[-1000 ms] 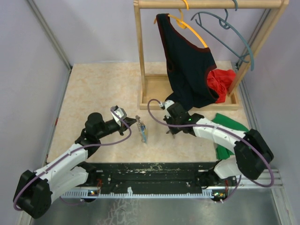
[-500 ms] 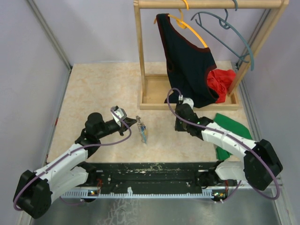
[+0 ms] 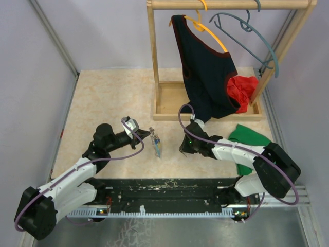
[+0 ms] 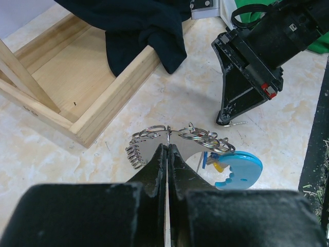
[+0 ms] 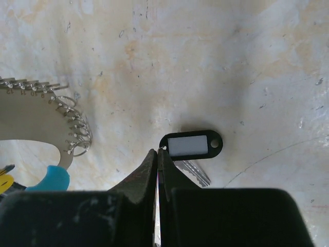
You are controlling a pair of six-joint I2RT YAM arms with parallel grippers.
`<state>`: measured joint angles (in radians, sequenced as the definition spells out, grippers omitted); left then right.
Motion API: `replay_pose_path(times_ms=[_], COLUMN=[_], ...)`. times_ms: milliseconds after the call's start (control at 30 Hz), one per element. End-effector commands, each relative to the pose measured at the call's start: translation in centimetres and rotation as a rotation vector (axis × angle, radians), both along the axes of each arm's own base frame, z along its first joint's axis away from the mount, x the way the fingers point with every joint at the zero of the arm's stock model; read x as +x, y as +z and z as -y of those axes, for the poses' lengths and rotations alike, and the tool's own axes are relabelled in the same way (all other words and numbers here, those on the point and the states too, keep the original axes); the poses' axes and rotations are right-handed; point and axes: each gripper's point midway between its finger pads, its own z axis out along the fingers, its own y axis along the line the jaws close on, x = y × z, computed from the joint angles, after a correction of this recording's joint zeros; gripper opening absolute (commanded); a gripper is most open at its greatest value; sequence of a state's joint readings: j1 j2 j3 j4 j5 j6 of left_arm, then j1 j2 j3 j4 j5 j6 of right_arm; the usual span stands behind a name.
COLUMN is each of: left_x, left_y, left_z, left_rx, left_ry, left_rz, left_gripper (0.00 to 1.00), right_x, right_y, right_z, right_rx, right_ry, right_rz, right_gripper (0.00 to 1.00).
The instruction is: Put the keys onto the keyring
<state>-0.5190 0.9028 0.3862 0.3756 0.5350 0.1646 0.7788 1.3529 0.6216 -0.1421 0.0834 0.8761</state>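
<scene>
Left gripper is clamped shut on the lower edge of the keyring, lower centre of the left wrist view. We judge this braces the keyring with its wire loops facing the other arm.

Keyring: thin flat grey metal curve, small springy loops along the rim, notched light-blue plastic end at lower right.

Right gripper is fully closed, tips at the left end of the key, which lies flat on the mottled table, frame centre. We cannot tell whether it pinches the key's tiny ring.

Key: glossy black tag, white label, dull metal blade.
</scene>
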Motion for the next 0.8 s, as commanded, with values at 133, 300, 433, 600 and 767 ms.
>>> replay_pose_path(times_ms=[133, 300, 433, 600, 767], left_x=[-0.2, -0.2, -0.4, -0.5, -0.4], left_y=[0.1, 0.3, 0.3, 0.4, 0.3], left_z=[0.2, 0.1, 0.1, 0.0, 0.0], left_rx=[-0.008, -0.011, -0.013, -0.013, -0.01], left_ry=[-0.018, -0.018, -0.023, -0.02, -0.015], left_rz=[-0.002, 0.001, 0.005, 0.01, 0.014], left_gripper=[0.01, 0.01, 0.01, 0.01, 0.01], right_x=[2.8, 3.0, 2.7, 1.8, 1.4], right_y=[3.1, 4.2, 4.4, 4.3, 3.8], right_z=[0.6, 0.4, 0.7, -0.1, -0.7], right_rx=[-0.05, -0.133, -0.227, -0.281, -0.327], right_ry=[-0.028, 0.118, 0.296, 0.538, 0.691], right_rz=[0.151, 0.203, 0.248, 0.265, 0.221], right_gripper=[0.15, 0.28, 0.29, 0.29, 0.28])
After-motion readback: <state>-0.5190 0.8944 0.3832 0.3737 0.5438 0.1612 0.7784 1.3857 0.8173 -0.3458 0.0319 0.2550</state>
